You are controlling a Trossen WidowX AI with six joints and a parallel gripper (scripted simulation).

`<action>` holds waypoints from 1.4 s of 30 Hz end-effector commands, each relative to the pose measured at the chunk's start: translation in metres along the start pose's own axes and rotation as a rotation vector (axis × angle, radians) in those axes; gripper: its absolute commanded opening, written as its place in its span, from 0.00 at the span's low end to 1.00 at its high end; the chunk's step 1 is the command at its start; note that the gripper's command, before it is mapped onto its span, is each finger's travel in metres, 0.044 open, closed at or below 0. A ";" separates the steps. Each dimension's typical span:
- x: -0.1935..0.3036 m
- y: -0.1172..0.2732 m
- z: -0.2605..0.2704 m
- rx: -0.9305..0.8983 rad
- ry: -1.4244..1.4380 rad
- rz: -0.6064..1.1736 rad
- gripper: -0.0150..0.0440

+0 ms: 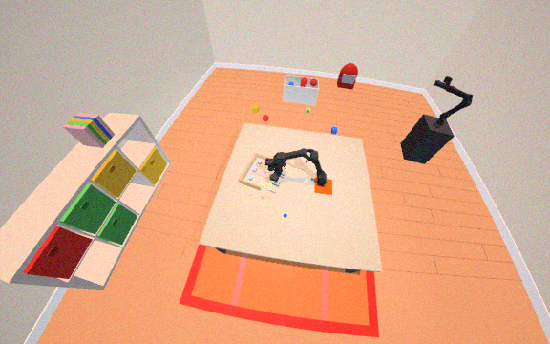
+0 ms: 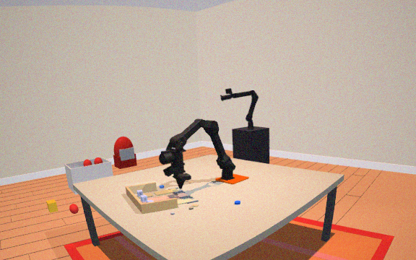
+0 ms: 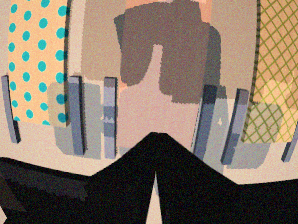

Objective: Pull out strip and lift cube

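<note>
- The black two-fingered pincer [image 1: 275,177] [image 2: 180,186] [image 3: 157,140] is held with its tips down over the near end of the plain pink flat strip [image 2: 161,198] [image 3: 137,117], presumably so that this strip can be pressed and drawn out.
- Slim grey-blue upright bars [image 3: 109,117] are set on both sides of the pincer's tips, probably so that each strip is guided straight and kept apart from its neighbours.
- To the pincer's left in the wrist view, the cream strip with turquoise dots [image 3: 37,55] is placed; to its right, the tan strip with olive lattice [image 3: 277,55]. Both should be left untouched.
- Beyond the pincer, small pale lilac cubes [image 1: 254,170] [image 2: 144,198] are kept inside the far wall of the open-fronted wooden tray [image 1: 249,184] [image 2: 159,206]. The labelled one must be among them, but no label can be read, and the strip beneath it cannot be confirmed as whole.
- The pincer is fully closed, tip against tip, with nothing gripped. Its shadow is cast apart from the tips, so a small height above the strip is suggested; contact cannot be told for certain.
- For the cube to be lifted later, the fingers will have to be spread again.
</note>
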State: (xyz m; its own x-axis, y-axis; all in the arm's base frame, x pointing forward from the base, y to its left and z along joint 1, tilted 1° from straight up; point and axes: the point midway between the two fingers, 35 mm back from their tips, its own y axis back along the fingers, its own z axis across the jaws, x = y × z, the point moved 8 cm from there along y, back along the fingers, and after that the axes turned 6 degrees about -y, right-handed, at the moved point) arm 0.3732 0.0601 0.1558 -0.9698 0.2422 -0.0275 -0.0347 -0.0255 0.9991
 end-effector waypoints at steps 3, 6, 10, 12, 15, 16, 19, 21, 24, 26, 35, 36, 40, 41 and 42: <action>0.000 -0.013 0.000 0.008 -0.003 0.004 0.25; 0.000 -0.018 0.000 0.008 -0.003 0.004 0.25; 0.000 -0.024 0.000 0.008 -0.003 0.004 0.25; 0.000 -0.027 0.000 0.008 -0.003 0.004 0.25; 0.000 -0.032 0.000 0.008 -0.003 0.004 0.25; 0.000 -0.034 0.000 0.008 -0.003 0.004 0.25; 0.000 -0.036 0.000 0.008 -0.003 0.004 0.25; 0.000 -0.036 0.000 0.008 -0.003 0.004 0.25; 0.000 -0.036 0.000 0.008 -0.003 0.004 0.25; 0.000 -0.036 0.000 0.008 -0.003 0.004 0.25; 0.000 -0.037 0.000 0.008 -0.003 0.004 0.25; 0.000 -0.037 0.000 0.008 -0.003 0.004 0.25; 0.000 -0.037 0.000 0.008 -0.003 0.004 0.25; 0.000 -0.037 0.000 0.008 -0.003 0.004 0.25; 0.000 -0.037 0.000 0.008 -0.003 0.004 0.25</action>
State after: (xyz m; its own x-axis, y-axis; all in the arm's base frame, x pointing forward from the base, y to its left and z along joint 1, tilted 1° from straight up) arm 0.3746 0.0610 0.1198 -0.9700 0.2423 -0.0201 -0.0268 -0.0241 0.9994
